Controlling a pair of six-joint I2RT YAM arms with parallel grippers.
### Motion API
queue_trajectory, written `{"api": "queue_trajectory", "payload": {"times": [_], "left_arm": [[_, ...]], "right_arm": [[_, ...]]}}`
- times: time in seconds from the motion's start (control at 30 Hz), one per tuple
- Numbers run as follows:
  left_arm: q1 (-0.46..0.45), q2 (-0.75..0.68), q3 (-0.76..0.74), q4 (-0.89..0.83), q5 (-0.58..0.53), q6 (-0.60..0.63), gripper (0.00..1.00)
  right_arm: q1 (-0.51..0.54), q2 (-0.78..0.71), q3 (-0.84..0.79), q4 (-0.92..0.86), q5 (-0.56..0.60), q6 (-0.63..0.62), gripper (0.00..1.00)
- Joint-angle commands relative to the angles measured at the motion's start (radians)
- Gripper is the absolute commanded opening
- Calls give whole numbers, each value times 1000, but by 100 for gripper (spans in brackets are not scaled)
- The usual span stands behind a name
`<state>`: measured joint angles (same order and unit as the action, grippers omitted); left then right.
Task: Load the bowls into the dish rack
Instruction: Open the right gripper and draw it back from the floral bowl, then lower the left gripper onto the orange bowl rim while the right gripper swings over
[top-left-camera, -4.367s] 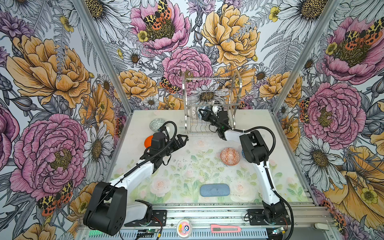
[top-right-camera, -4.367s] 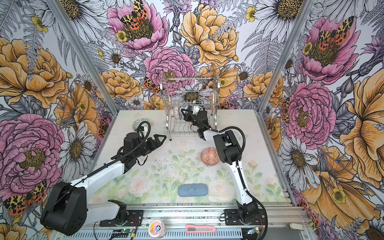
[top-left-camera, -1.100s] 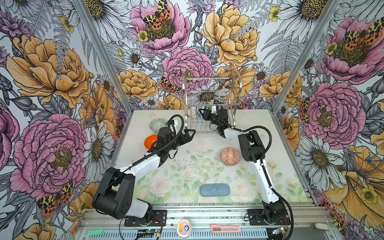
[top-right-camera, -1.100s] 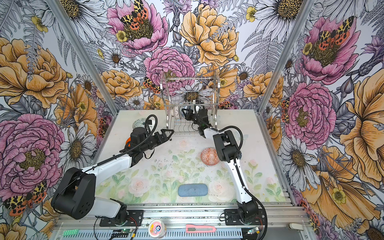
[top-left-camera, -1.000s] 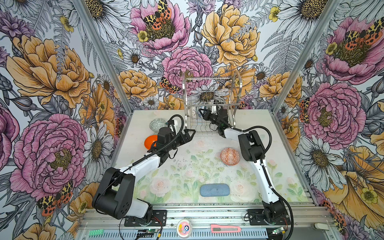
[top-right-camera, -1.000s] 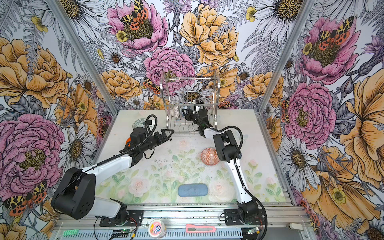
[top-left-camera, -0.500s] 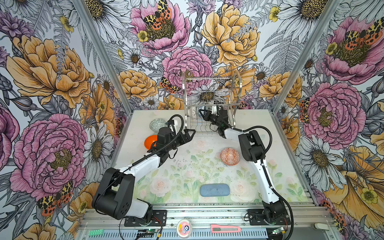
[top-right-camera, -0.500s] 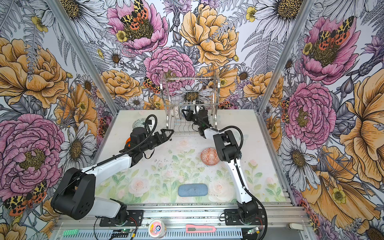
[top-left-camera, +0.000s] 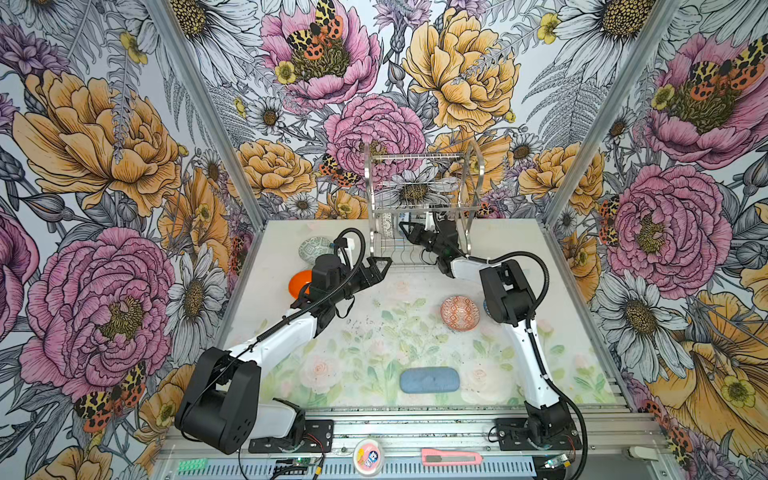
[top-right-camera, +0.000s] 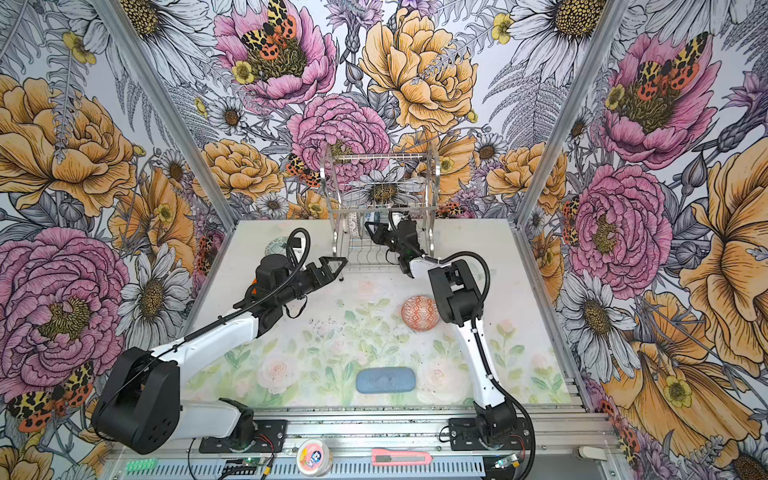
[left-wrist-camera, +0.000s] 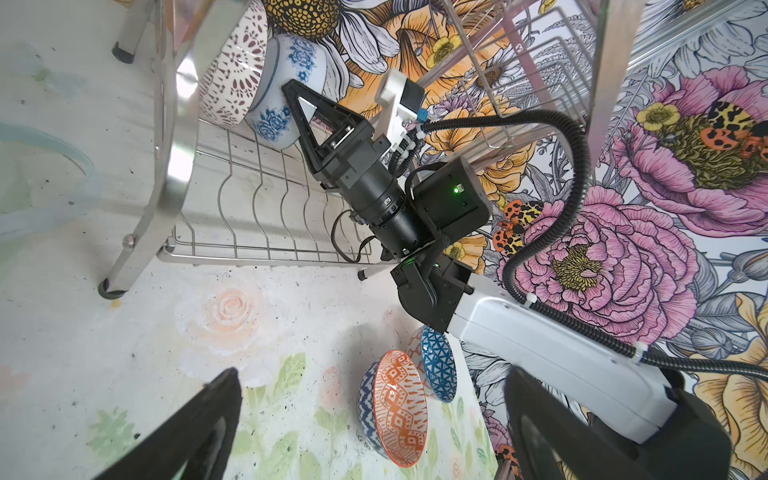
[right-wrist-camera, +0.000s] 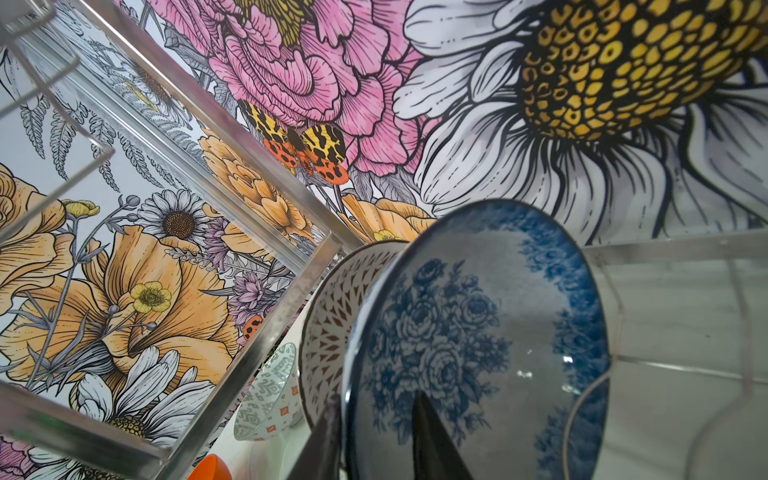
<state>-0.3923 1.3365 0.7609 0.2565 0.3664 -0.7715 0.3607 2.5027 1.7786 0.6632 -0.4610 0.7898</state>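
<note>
Stereo pair overhead, facing down, wrist views close on dish rack

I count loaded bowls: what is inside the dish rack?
Two bowls stand on edge on the lower tier of the dish rack: the lattice bowl and the blue floral bowl. The right hand straddles its rim, covering part of it.

A blue-grey pad lies flat on the pale floral mat. It is well apart from the left pincer and the right pincer, toward the front edge. Farther still from both pincers, on the metal frame past the mat's front edge, sits a round tub with a pink lid. Near it lies a pink box cutter. 3 walls printed with big pink, orange and white flowers rise behind and to either side of the pincers.
</note>
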Motion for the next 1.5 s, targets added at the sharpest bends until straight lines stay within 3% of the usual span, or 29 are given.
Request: {"api": "queue_trajectory", "payload": {"times": [0.0,0.13,0.7,1.0,1.47], "left_arm": [[-11,-51,-8,-36,-31,6,99],[-20,-101,-26,-84,-59,6,99],[-35,-260,-67,-244,-106,5,99],[-49,-285,-65,-282,-136,3,99],[-46,-312,-30,-420,-195,43,99]], "right_arm": [[23,-88,-30,17,-11,-15,36],[34,-129,-67,22,-14,-12,45],[67,-282,-260,57,16,-19,61],[68,-361,-375,86,15,-27,73],[105,-556,-603,60,-5,-82,81]]}}
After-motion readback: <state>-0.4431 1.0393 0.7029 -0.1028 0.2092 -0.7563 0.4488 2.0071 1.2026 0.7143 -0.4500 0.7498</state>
